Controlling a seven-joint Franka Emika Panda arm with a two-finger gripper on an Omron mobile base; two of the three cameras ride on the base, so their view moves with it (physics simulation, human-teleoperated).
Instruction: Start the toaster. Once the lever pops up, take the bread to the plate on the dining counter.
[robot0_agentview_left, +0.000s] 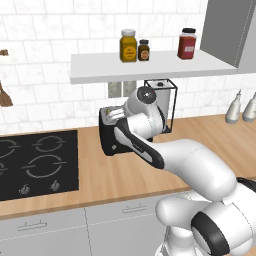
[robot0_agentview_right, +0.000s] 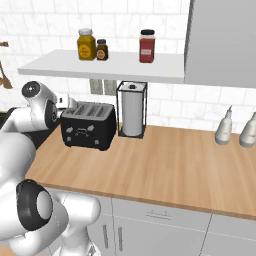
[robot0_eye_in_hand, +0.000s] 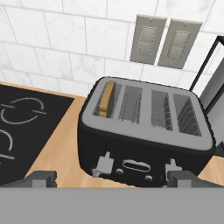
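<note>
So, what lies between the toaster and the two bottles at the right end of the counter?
In the right base view, a paper towel roll in a black wire holder stands right beside the toaster. From there to the bottles, the wood counter is bare.

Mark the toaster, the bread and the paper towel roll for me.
toaster (robot0_eye_in_hand: 144, 151): hand view, on its black front face, above the knobs.
bread (robot0_eye_in_hand: 106, 99): hand view, on the slice's top edge in the leftmost slot.
paper towel roll (robot0_agentview_right: 132, 113): right base view, on the white roll inside its black wire holder.

Black toaster (robot0_agentview_right: 89, 126) on wood counter (robot0_agentview_right: 165, 165), beside paper-towel holder (robot0_agentview_right: 132, 116).
</note>
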